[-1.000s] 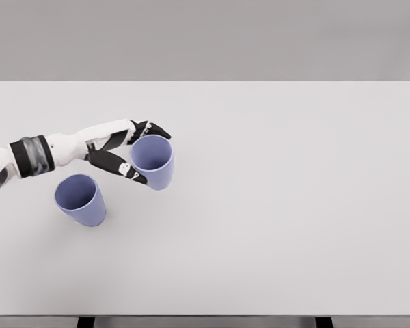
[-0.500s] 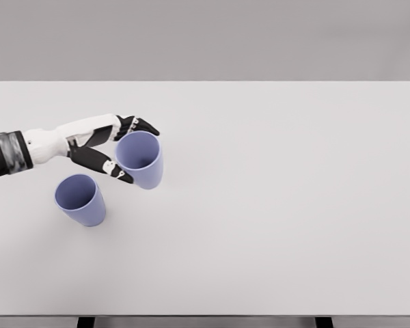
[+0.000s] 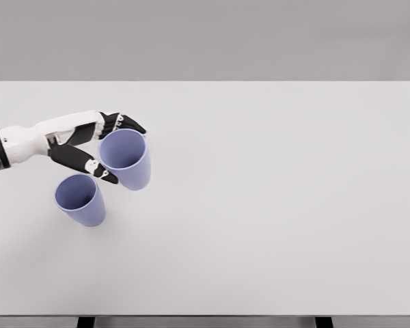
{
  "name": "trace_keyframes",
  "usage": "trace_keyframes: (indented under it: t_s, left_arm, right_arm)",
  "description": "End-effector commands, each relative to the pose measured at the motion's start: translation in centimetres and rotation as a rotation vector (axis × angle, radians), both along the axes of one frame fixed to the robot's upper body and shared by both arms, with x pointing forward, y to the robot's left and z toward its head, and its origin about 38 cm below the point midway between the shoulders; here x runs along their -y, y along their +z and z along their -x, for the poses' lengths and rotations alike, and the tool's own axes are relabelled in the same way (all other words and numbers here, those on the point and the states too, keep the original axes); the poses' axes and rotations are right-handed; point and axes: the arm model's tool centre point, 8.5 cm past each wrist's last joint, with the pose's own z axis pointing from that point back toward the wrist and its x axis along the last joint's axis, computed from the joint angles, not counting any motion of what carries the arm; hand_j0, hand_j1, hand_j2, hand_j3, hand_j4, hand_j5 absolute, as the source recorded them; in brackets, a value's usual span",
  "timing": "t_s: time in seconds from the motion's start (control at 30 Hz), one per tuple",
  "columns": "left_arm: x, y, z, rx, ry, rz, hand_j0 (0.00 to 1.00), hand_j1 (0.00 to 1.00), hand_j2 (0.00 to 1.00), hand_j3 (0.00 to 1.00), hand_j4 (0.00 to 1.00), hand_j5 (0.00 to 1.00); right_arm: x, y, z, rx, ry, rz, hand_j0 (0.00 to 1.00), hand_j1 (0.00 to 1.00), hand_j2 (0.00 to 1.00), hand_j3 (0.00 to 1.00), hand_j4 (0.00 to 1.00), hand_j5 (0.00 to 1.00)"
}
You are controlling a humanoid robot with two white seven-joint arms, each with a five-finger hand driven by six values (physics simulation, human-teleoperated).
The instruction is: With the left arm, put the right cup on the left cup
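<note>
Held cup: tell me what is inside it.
The held cup, gripped by the left hand, shows an empty purple interior near the rim; its bottom is out of sight. The other cup stands apart.

2 lilac cups point(image 3: 126, 158) point(image 3: 80, 199), white table point(image 3: 273, 191), blk/white hand point(image 3: 96, 145)

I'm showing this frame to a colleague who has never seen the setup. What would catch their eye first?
First, the left hand coming in from the left edge, its dark fingers closed around a lavender cup at the rim. Just below and left of it, a second lavender cup stands alone, open end up, on the white table. The two cups look close but apart.
</note>
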Motion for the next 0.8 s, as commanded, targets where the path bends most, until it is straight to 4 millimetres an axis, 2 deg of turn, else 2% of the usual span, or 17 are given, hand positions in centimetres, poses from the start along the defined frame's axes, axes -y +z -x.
trace_keyframes:
  t_s: [0.0,0.77]
  left_arm:
    - [-0.5,0.4,0.2,-0.005,0.004,-0.001,0.68,0.68,0.68,0.68,0.68,0.68]
    - [-4.0,2.8,0.9,-0.027,0.062,-0.006,0.68,0.68,0.68,0.68,0.68,0.68]
  right_arm:
    - [0.0,0.0,0.0,0.000,0.000,0.000,1.00,1.00,1.00,1.00,1.00,1.00]
    - [0.0,0.0,0.0,0.000,0.000,0.000,1.00,1.00,1.00,1.00,1.00,1.00]
